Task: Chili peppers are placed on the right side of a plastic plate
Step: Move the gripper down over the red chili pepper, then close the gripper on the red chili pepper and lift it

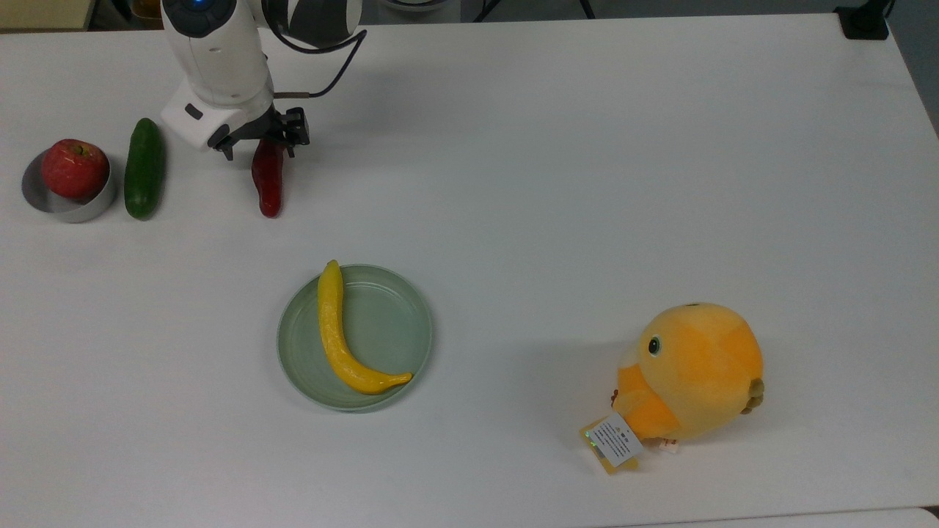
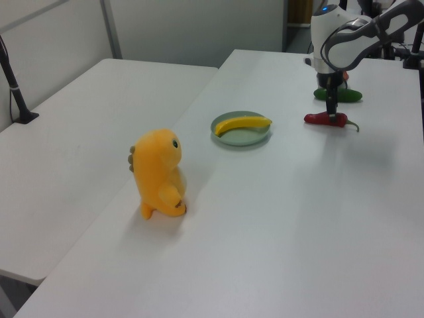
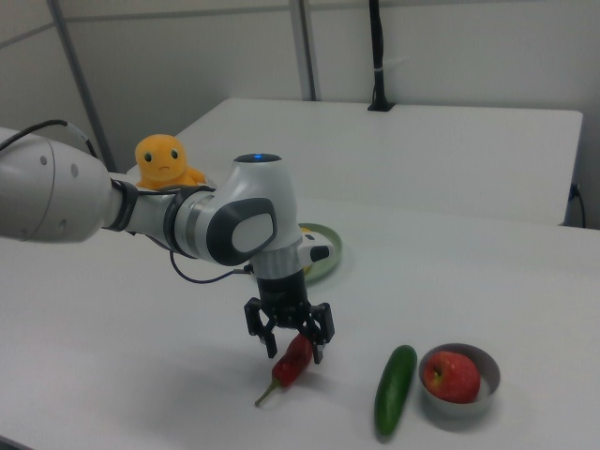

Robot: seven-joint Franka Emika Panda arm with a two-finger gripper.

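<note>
**Gripper straddling the chili, plate holding a yellow fruit**

The gripper [image 3: 293, 345] is sitting low over the chili peppers [image 1: 268, 183], its two fingers spread wide and standing on either side of the stem end without pinching it, as the right view is showing. In the top view the gripper [image 1: 258, 149] is covering the upper end of the chili while the rest of the red pod is lying flat on the white table [image 1: 587, 183], pointing toward the top view's bottom edge. In the left view the chili [image 2: 326, 119] is lying under the gripper [image 2: 331, 112], its green stem curling off to the left view's right.

The plastic plate [image 1: 396, 330] is sitting well apart from the chili, lower in the top view. It is holding a long curved yellow fruit [image 1: 336, 334], which is lying across the plate's left and lower parts as the top view shows it, one tip resting on the rim at the top. The plate's upper right part is lying bare.

At the top view's left a small grey metal container [image 1: 70, 207] is holding a red apple [image 1: 73, 168]. A dark green cucumber [image 1: 142, 169] is lying just beside it, between container and chili. An orange plush toy [image 1: 689, 378] is standing at the top view's lower right.
</note>
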